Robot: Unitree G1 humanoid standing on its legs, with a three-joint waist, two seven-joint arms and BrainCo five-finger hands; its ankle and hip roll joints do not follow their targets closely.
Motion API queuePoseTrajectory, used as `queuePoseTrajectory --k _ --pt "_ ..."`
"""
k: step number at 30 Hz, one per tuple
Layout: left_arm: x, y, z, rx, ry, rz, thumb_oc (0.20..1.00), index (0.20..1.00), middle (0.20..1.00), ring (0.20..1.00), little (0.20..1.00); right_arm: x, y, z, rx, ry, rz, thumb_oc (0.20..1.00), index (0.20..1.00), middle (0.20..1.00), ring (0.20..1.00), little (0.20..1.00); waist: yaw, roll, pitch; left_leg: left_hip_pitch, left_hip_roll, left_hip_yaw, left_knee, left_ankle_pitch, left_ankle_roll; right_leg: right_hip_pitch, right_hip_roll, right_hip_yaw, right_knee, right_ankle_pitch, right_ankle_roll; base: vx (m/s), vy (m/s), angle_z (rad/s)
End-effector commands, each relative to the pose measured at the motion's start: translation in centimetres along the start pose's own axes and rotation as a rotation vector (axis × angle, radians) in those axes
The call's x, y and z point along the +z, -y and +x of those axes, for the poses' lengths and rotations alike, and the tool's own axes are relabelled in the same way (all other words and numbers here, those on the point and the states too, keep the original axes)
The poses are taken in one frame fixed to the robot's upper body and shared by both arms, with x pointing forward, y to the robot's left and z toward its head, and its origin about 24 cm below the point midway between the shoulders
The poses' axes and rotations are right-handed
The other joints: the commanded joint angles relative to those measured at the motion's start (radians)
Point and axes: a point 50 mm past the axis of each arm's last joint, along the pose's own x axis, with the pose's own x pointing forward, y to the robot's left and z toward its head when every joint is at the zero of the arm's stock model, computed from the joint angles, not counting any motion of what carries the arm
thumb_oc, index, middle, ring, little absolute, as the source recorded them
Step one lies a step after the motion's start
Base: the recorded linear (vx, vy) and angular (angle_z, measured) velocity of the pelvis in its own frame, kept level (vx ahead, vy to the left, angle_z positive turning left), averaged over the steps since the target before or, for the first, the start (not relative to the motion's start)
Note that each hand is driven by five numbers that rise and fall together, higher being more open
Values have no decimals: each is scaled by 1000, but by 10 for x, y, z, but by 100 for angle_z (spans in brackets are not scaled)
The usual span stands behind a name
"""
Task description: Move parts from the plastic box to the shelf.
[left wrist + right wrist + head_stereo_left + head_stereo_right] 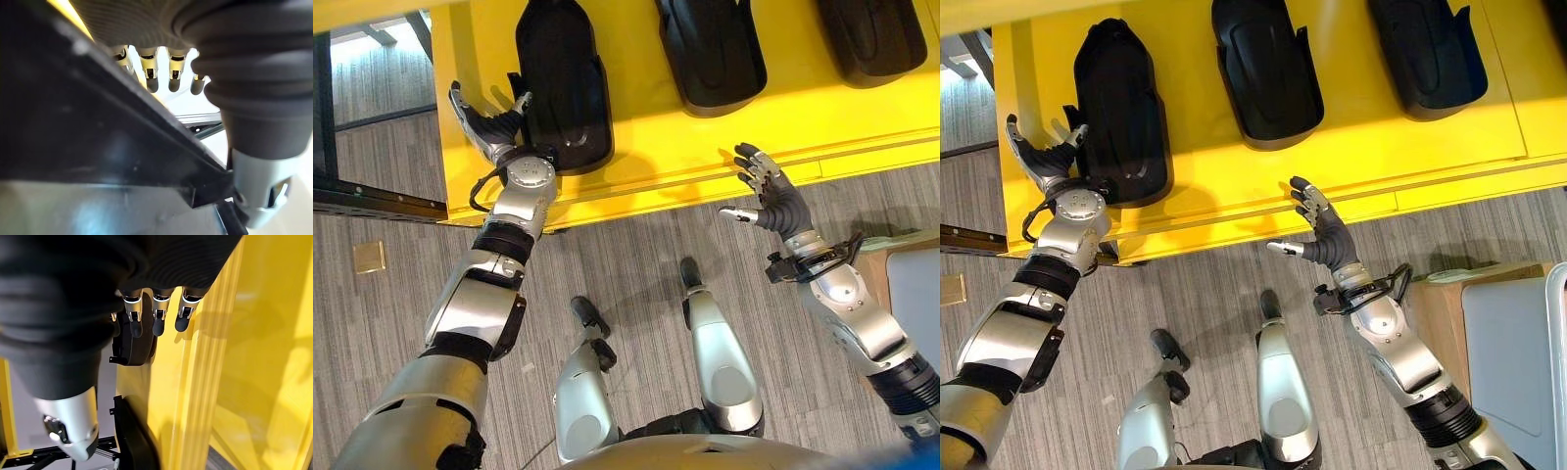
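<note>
In the left eye view, a glossy yellow shelf (pixel 705 147) spans the upper part of the scene above a grey, finely striped carpet floor (pixel 626 264), with a dark metal frame (pixel 372 196) at the shelf's left end and a small tan square (pixel 369 257) lying on the carpet. Three black moulded plastic parts lie on the shelf in a row, each long, rounded and hollowed like a shell: the left part (pixel 563 83), the middle part (pixel 710 49) and the right part (pixel 871 34). The left hand (pixel 489 125) rests at the left part's near corner, fingers spread and straight, touching its edge rather than wrapped round it. In the right eye view, the right hand (pixel 1317 230) hovers over the shelf's front lip with fingers relaxed and splayed, holding nothing; a pale box edge (pixel 1513 343) shows at the right. The left wrist view shows straight fingers (pixel 151 73) past a dark, smooth slab, probably the left part's side. The right wrist view shows extended fingers (pixel 159 316) beside the yellow shelf's ridged edge.
</note>
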Motion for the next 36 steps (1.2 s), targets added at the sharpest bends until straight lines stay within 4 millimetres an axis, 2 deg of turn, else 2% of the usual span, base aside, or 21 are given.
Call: queuePoseTrajectory --k 1,6,9,10,12,14,19,23,24,26,28,29,31,33,35,36 --pt "-18 -9 0 8 -55 10 1000 1000 1000 1000 1000 15 -7 5 -15 108 45 1000 1000 1000 1000 1000 -5 -70 -14 -11 51 15 167 -143 -25 26 -24 -82 31 -69 -1 -5 -31 2" --pt "-18 -13 -1 41 -35 18 1000 1000 1000 1000 1000 12 -6 3 -13 100 50 1000 1000 1000 1000 1000 -1 -73 -15 -6 52 17 167 -141 -25 35 -24 -84 24 -66 -2 0 0 0" --pt "3 -24 15 124 54 -4 1000 1000 1000 1000 1000 13 -6 4 -1 97 49 1000 1000 1000 1000 1000 -5 -70 -16 0 54 22 163 -139 -27 37 -25 -83 26 -68 -5 0 0 0" --pt "3 -24 15 125 55 -4 1000 1000 1000 1000 1000 13 -6 4 -1 98 49 1000 1000 1000 1000 1000 -5 -70 -16 1 54 22 162 -139 -27 37 -25 -83 26 -68 -5 0 0 0" --pt "29 -34 27 193 179 -31 1000 1000 1000 1000 1000 12 -6 3 7 92 46 1000 1000 1000 1000 1000 -9 -63 -21 10 52 28 153 -137 -27 42 -27 -83 24 -70 -7 10 39 -1" --pt "63 -43 34 262 354 -87 1000 1000 1000 1000 1000 11 -6 0 14 85 40 1000 1000 1000 1000 1000 -13 -55 -31 16 51 31 147 -136 -27 43 -30 -81 28 -73 -10 6 35 0" --pt "102 -45 30 278 514 -231 1000 1000 1000 1000 1000 9 -11 -7 13 86 30 1000 1000 1000 1000 1000 -10 -43 -40 20 47 26 137 -138 -25 49 -34 -82 22 -78 -13 0 0 1" --pt "125 -32 14 198 641 -304 1000 1000 1000 1000 1000 8 -14 -10 1 85 39 1000 1000 1000 1000 1000 -4 -37 -50 27 40 18 126 -139 -22 59 -34 -86 15 -81 -13 -6 -12 1" --pt "124 -25 4 132 670 -305 1000 1000 1000 1000 1000 8 -15 -12 -6 86 42 1000 1000 1000 1000 1000 1 -37 -53 34 37 14 118 -137 -20 66 -34 -89 8 -79 -11 -30 -79 2" --pt "98 -13 -33 -88 680 -303 1000 1000 1000 1000 1000 6 -16 -22 -25 92 36 1000 1000 1000 1000 1000 21 -34 -64 58 32 -1 87 -129 -18 97 -31 -100 -19 -72 -8 -39 -91 2" --pt "83 -10 -49 -213 663 -298 1000 1000 1000 1000 1000 6 -16 -25 -29 98 28 1000 1000 1000 1000 1000 31 -32 -69 69 33 -7 74 -123 -18 111 -32 -108 -31 -69 -7 -33 -57 8" --pt "74 -9 -65 -287 665 -289 1000 1000 1000 1000 1000 6 -15 -27 -35 103 23 1000 1000 1000 1000 1000 39 -30 -74 82 33 -12 58 -118 -18 126 -33 -115 -44 -66 -7 -20 -55 7" --pt "62 -11 -82 -392 653 -286 1000 1000 1000 1000 1000 4 -13 -31 -43 103 22 1000 1000 1000 1000 1000 49 -27 -85 100 34 -18 40 -111 -18 148 -35 -123 -63 -62 -4 -41 -58 10" --pt "47 -16 -111 -560 651 -265 1000 1000 1000 1000 1000 2 -9 -36 -61 94 23 1000 1000 1000 1000 1000 69 -19 -103 119 41 -24 6 -77 -13 171 -31 -138 -96 -35 -11 -56 -63 16" --pt "30 -21 -137 -795 576 -276 1000 1000 1000 1000 1000 0 -4 -42 -69 80 14 1000 1000 1000 1000 1000 89 -9 -123 150 40 -38 -22 -66 -15 206 -35 -154 -117 -32 -8 8 -1 25" --pt "18 -32 -149 -931 530 -280 1000 1000 1000 1000 1000 -2 2 -46 -64 67 -11 1000 1000 1000 1000 1000 105 5 -141 179 37 -47 -46 -59 -15 237 -40 -167 -126 -35 -7 -1 76 27"
